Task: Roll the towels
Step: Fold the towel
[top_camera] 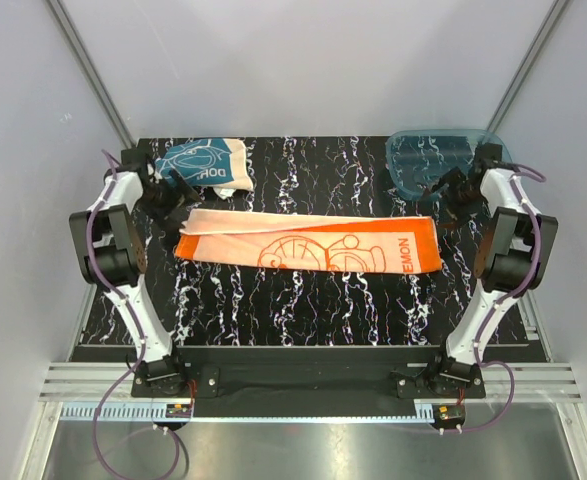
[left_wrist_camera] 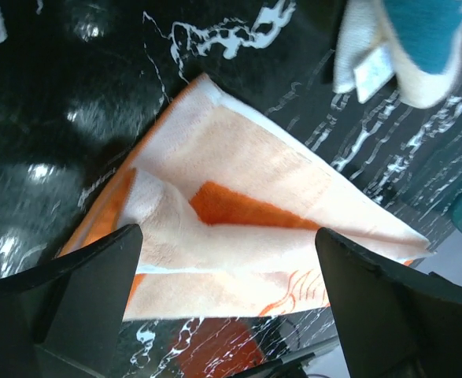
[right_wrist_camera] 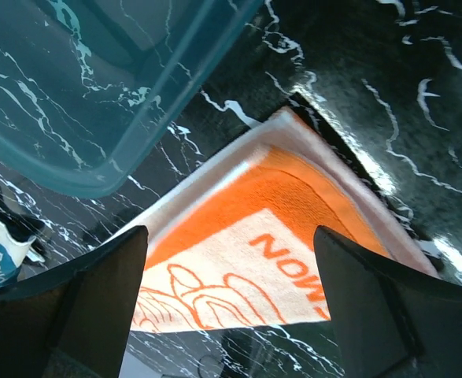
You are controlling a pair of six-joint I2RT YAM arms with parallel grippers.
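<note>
Black marble table (top_camera: pixel 303 310): blue tray (top_camera: pixel 443 160) back right, orange towel (top_camera: pixel 313 245) flat near it, teal towel (top_camera: pixel 203 165) folded up back left. Left gripper (left_wrist_camera: pixel 228 236) & right gripper (right_wrist_camera: pixel 231 234) both wide open, holding nothing.

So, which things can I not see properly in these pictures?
- Teal towel: left wrist view, cut off by the top edge; top view, folded up, so its print is partly hidden.
- Tray: right wrist view, cut off by the top and left edges.
- Orange towel: right wrist view, its print runs behind the right fingers.
</note>
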